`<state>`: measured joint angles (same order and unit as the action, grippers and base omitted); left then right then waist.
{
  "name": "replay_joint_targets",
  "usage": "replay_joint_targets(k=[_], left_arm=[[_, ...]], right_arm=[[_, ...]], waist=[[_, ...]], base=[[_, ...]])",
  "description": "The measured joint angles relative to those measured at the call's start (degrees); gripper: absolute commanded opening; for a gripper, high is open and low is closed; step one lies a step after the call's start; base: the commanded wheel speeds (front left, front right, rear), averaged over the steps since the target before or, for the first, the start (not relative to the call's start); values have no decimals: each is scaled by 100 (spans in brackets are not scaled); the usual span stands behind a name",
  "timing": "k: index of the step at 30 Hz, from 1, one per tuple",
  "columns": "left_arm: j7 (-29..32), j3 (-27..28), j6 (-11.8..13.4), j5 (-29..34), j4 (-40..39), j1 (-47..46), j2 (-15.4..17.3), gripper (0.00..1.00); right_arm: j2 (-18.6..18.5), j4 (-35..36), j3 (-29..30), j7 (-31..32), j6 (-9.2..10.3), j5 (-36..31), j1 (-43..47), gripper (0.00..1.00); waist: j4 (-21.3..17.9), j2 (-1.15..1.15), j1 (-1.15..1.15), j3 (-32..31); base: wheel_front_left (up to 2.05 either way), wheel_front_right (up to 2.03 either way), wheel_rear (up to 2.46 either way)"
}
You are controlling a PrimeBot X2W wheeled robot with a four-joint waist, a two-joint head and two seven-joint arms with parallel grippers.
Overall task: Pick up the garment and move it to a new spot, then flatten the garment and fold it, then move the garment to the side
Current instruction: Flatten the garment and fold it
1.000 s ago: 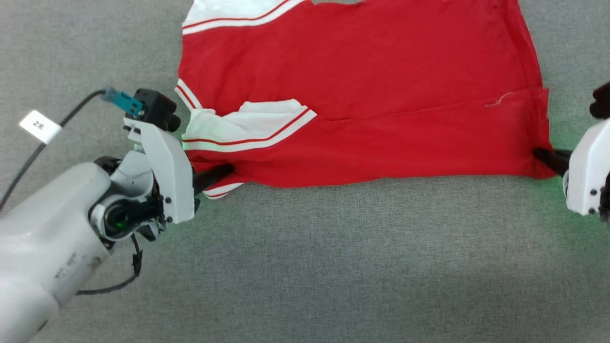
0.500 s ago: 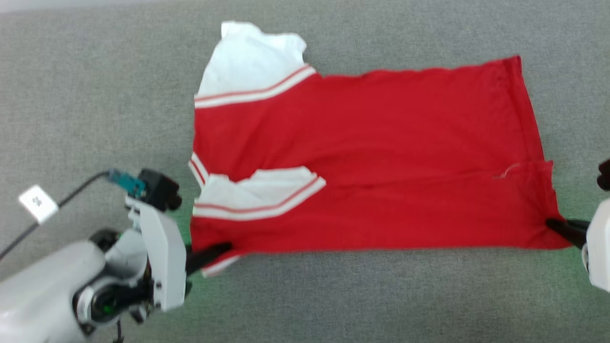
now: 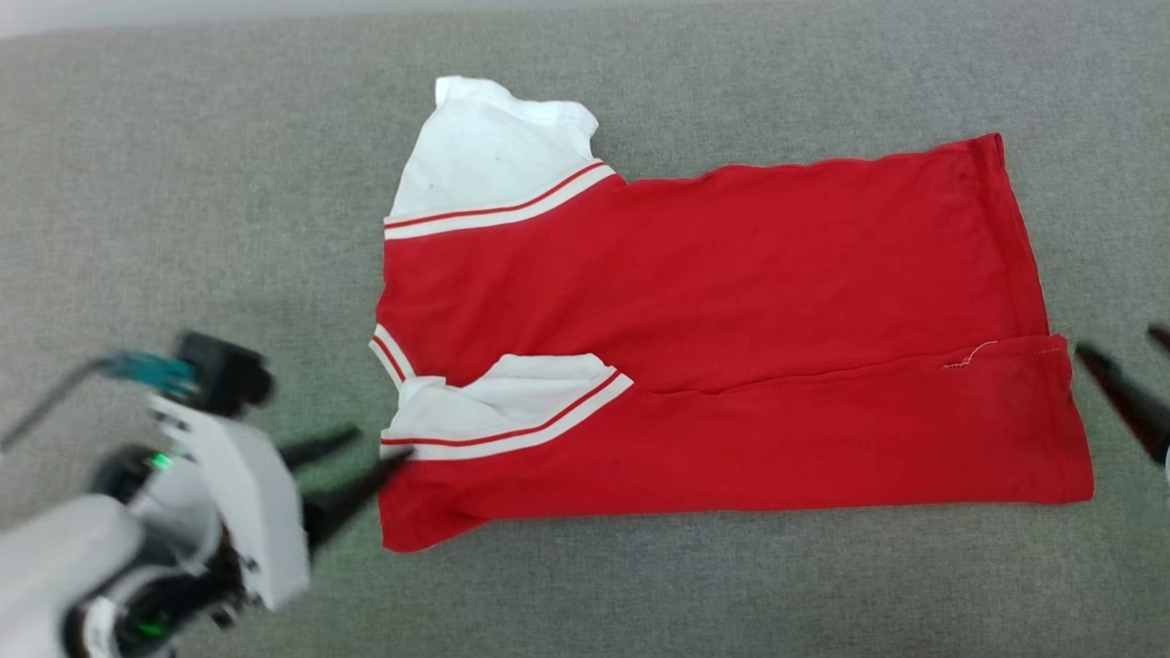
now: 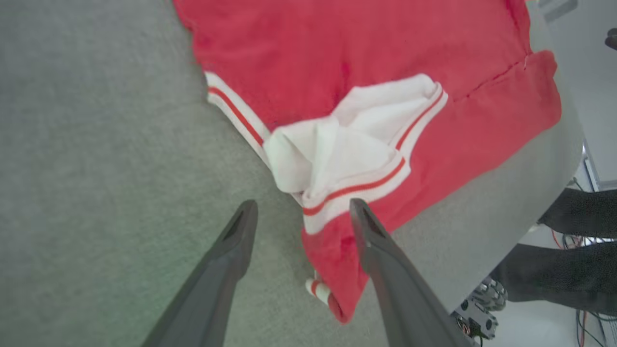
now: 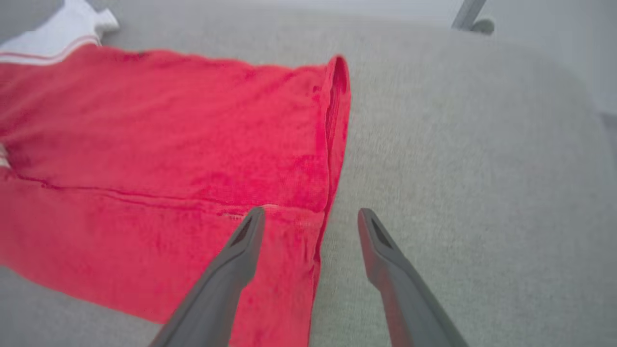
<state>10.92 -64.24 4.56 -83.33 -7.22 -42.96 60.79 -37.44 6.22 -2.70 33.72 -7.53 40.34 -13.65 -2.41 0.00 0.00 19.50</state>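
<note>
Garment (image 3: 731,347) flat on grey fabric surface (image 3: 640,594) w/ rounded edge.

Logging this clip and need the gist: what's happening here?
A two-armed robot is folding a red and white garment on a grey surface. The near long edge is folded over, one sleeve lying on top. The left jaws at the sleeve end and the right jaws at the hem end stand open, holding nothing.

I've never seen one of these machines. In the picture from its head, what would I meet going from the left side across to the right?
The left gripper, fingers apart → the garment, first its folded white sleeve, then the long red body → the right gripper, fingers apart at the picture's right edge.
</note>
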Motion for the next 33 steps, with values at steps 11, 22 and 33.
replay_joint_targets(k=[11,22,33], left_arm=[[-1517,856,196,127,1212,-483,-712,100],[-1178,825,-18,954,3757,-2232,-1550,100],[1712,331,-201,809,5536,-3441,-1863,100]], right_arm=[[939,-112,-74,-2608,0,-1068,-570,100],[1703,-497,-135,-3989,0,-1295,-1050,100],[1811,-875,-433,-4220,0,-1128,-1178,100]], waist=[[-240,0,0,22],[-912,0,0,280],[-1564,0,0,769]], base=[[0,0,0],[0,0,0],[0,0,0]])
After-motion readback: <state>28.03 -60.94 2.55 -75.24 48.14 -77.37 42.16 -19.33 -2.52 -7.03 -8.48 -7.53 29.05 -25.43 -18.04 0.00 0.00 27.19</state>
